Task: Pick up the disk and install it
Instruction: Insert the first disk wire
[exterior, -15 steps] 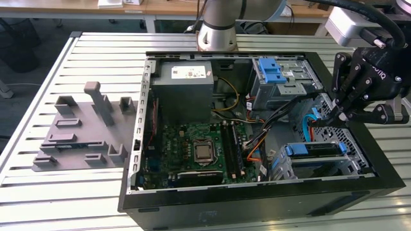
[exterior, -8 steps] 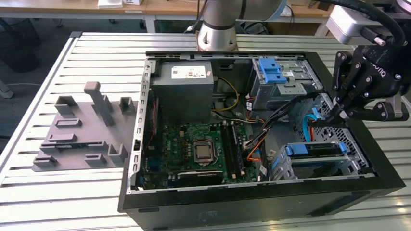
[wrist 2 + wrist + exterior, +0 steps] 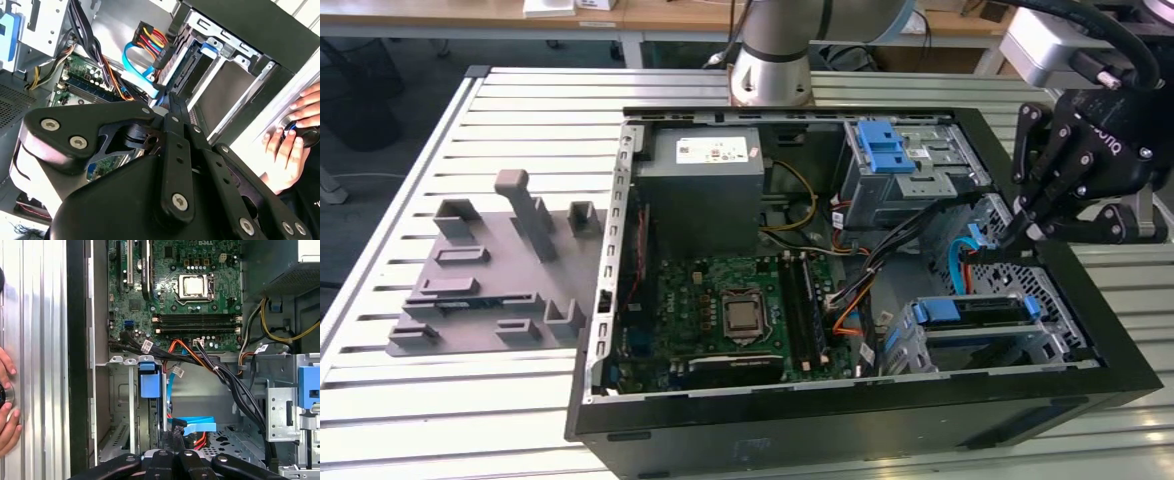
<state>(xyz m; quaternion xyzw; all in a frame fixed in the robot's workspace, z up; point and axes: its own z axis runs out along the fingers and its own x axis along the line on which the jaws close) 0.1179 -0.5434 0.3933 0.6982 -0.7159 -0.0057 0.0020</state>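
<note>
The disk (image 3: 977, 311) sits in the lower drive cage at the exterior view's right front corner of the open computer case, with blue rails at both ends. In the first wrist view the disk (image 3: 146, 415) stands edge-on in the cage under its blue tab. In the second wrist view the disk (image 3: 186, 67) is a dark slab with a blue rail. My gripper (image 3: 1017, 240) hangs over the case just behind that cage. Its fingers are pressed together and hold nothing. In both wrist views the gripper (image 3: 172, 97) (image 3: 175, 432) points at the blue flat cable (image 3: 197, 425) beside the cage.
A grey box with a white sticker (image 3: 707, 170) and a blue latch on a metal cage (image 3: 894, 150) fill the case's back. Cable bundles (image 3: 907, 240) cross the middle above the motherboard (image 3: 734, 310). A grey fixture (image 3: 494, 270) lies on the slatted table. A person's hand (image 3: 290, 150) rests beside the case.
</note>
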